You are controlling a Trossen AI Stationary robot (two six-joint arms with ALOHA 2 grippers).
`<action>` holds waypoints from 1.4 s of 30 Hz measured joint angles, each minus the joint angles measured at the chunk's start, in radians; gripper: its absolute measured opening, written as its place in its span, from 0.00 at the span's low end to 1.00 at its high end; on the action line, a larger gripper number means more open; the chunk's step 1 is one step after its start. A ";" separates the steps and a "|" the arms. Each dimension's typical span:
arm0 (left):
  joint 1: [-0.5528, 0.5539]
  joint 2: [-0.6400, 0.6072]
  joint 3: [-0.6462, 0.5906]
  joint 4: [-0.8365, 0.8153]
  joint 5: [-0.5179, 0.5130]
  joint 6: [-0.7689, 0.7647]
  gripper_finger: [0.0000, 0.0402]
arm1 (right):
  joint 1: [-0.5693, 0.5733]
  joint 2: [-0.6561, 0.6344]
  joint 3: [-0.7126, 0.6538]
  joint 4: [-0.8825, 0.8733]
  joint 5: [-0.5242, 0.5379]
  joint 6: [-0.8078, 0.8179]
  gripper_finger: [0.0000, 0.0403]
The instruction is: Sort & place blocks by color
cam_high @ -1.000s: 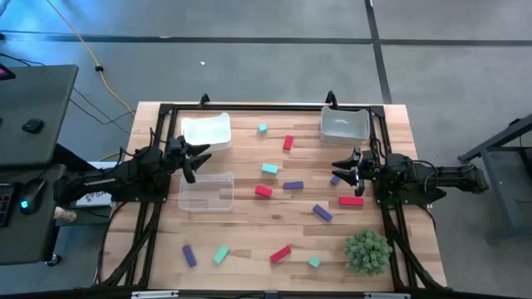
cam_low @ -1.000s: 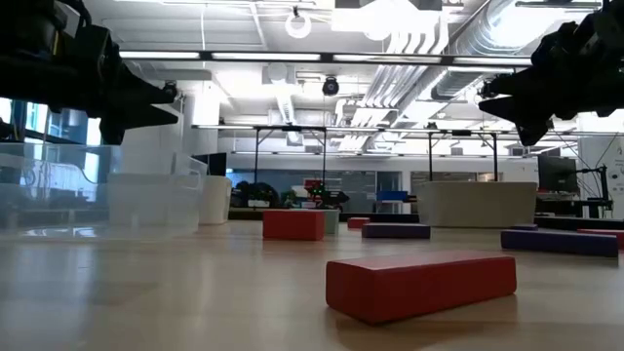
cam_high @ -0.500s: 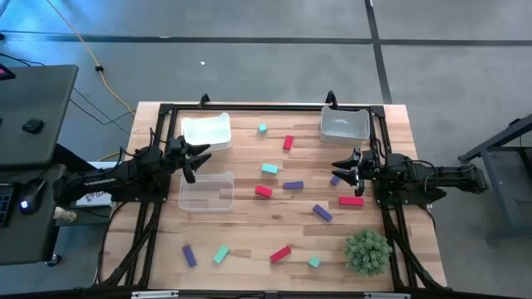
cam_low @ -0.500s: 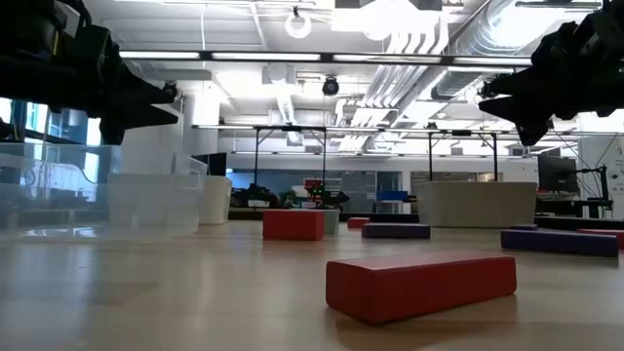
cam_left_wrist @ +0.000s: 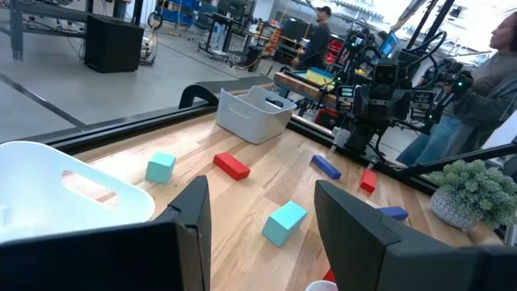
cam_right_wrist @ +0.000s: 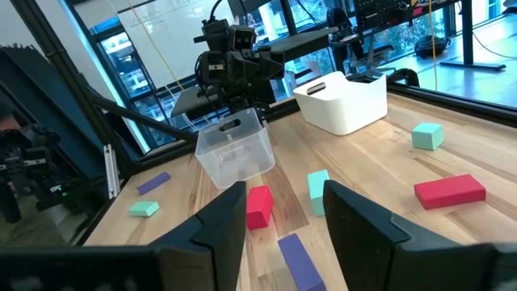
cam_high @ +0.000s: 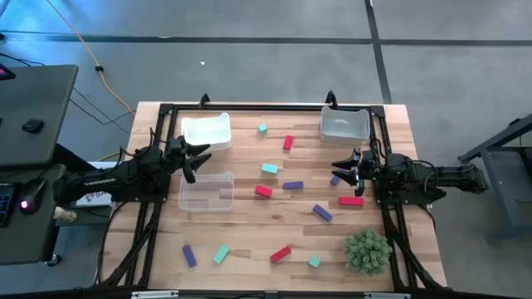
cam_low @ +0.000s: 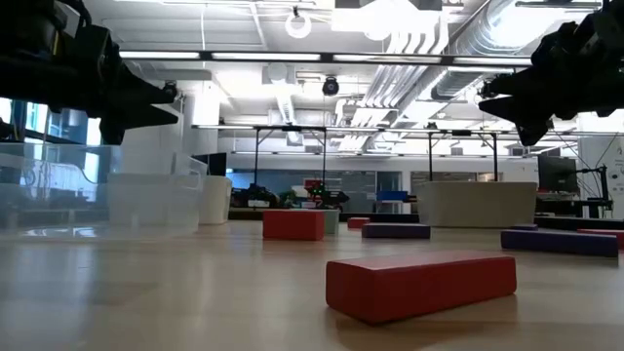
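Nothing has changed over the last second: left hand (cam_high: 202,154) and right hand (cam_high: 338,169) stay parted, empty, above the counter (cam_high: 249,237). Blocks (cam_high: 268,169) lie scattered, none in the bins (cam_high: 205,192); sorting hasn't begun

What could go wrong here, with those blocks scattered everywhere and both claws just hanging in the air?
Probably little yet: the left gripper and right gripper hang open and empty. The purple block lies right under the right gripper, so a low sweep might knock it. The red block sits near the clear bin, easily nudged.
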 joint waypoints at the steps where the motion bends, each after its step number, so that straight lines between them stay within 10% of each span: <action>1: 0.000 0.000 0.000 0.000 0.000 0.000 0.35 | 0.000 0.000 0.000 0.000 0.000 0.000 0.39; 42: 0.000 0.000 0.000 0.000 0.000 0.000 0.35 | 0.000 0.000 0.000 0.000 0.000 -0.004 0.39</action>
